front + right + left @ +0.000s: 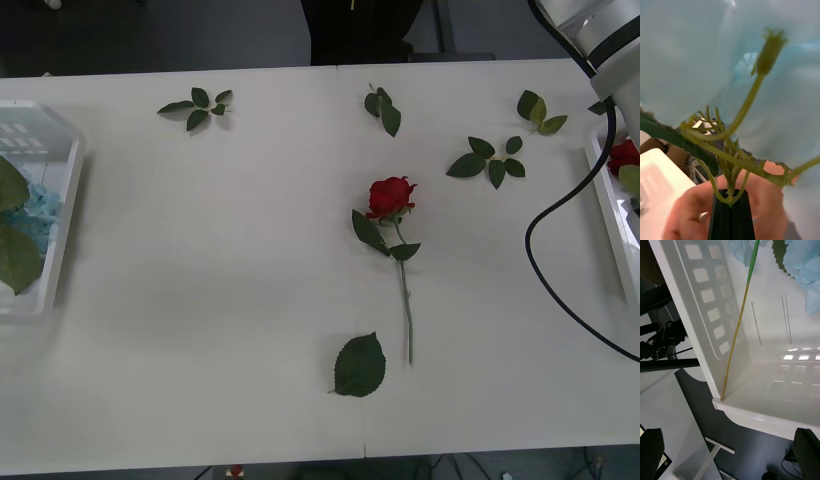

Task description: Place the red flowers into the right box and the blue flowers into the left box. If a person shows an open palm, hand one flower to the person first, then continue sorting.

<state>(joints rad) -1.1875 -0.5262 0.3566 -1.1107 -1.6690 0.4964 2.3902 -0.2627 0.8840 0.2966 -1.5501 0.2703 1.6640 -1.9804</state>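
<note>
Right gripper (730, 204) pinches blue flower (730, 56) by stem base, person's hand (688, 210) just behind; early release risks drop. Left gripper (730, 453) spread beside left box (763, 382). Red rose (390, 196) mid-table

Colours on the table and in the boxes

The rose (390, 195) was deep red on a green stem; the loose leaves (360, 366) were dark green; the left box (62, 215) was white, holding pale-blue flowers (35, 215); the table (200, 300) was white.
</note>
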